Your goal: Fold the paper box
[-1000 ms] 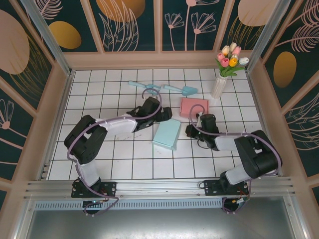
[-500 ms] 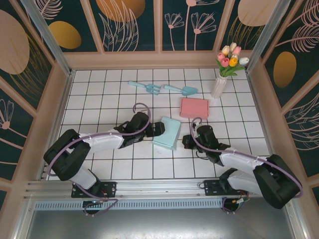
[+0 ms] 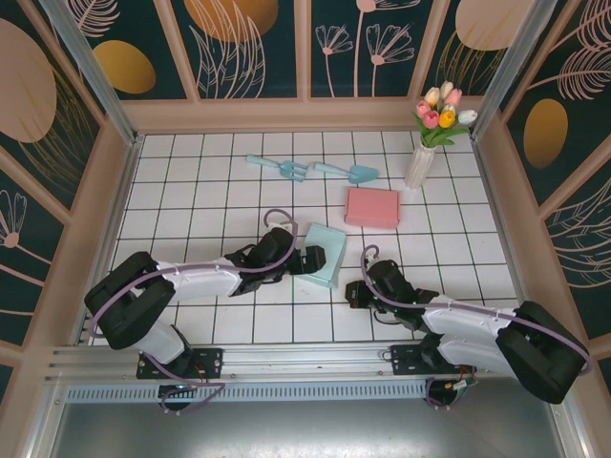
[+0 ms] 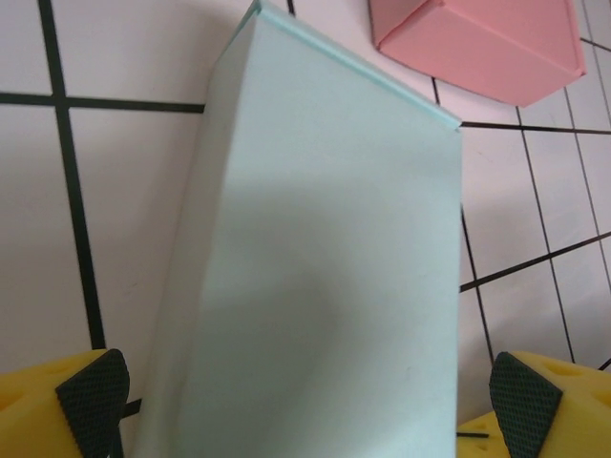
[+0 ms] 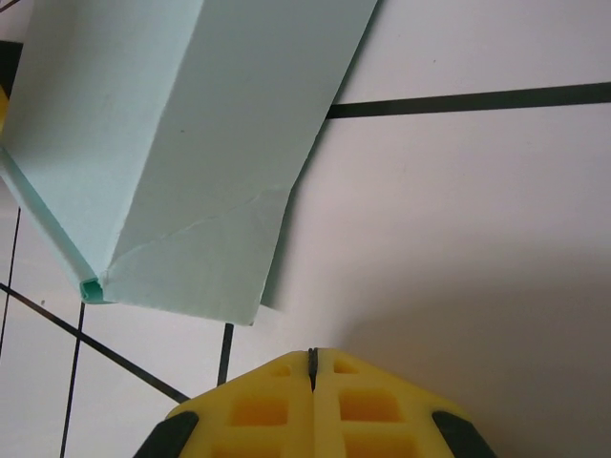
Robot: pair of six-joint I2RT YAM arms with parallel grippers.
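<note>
The light blue paper box [image 3: 326,252] lies on the white tiled table [image 3: 191,191], its top face closed and flat. My left gripper [image 3: 307,260] is at the box's left end and is open. In the left wrist view the box [image 4: 325,248] runs between the two black fingertips [image 4: 93,399], with a small gap on the right side. My right gripper [image 3: 353,292] is low on the table just right of and nearer than the box. It is shut [image 5: 311,359] on nothing, and the box's corner flap [image 5: 181,162] lies a little ahead of it.
A pink box [image 3: 371,207] sits beyond the blue one, also seen from the left wrist [image 4: 477,43]. Two blue garden tools [image 3: 286,168] [image 3: 348,173] lie at the back. A vase of tulips [image 3: 420,162] stands at the back right. Wooden walls enclose the table.
The left arm has stretched lower and brought its open gripper onto the box's left end. The right arm has drawn back toward the near edge, still shut. The box has not moved.
</note>
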